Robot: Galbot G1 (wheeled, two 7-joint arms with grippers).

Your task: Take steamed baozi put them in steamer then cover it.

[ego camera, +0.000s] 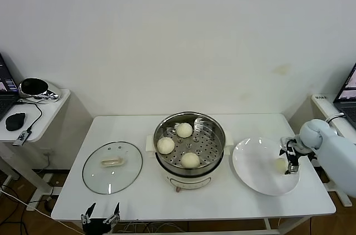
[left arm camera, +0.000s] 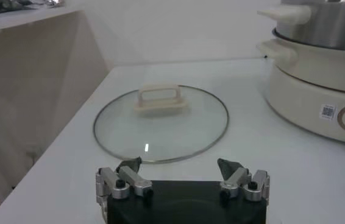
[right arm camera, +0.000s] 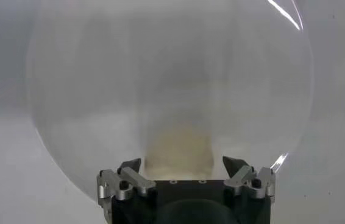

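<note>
On plate (ego camera: 250, 176): 1 baozi (ego camera: 281, 164) btwn open right fingers (ego camera: 290, 163), ungripped; steamer (ego camera: 189, 135) holds 3.

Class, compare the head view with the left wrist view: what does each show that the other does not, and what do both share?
Head view only: three baozi inside the steamer, a fourth baozi on the white plate, and the open right gripper around it. Left wrist view only: the open left gripper's fingertips close up. Both: cover lying on the table, steamer.

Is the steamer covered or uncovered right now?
Uncovered: the cover lies flat on the table beside the steamer, whose open top shows three baozi.
</note>
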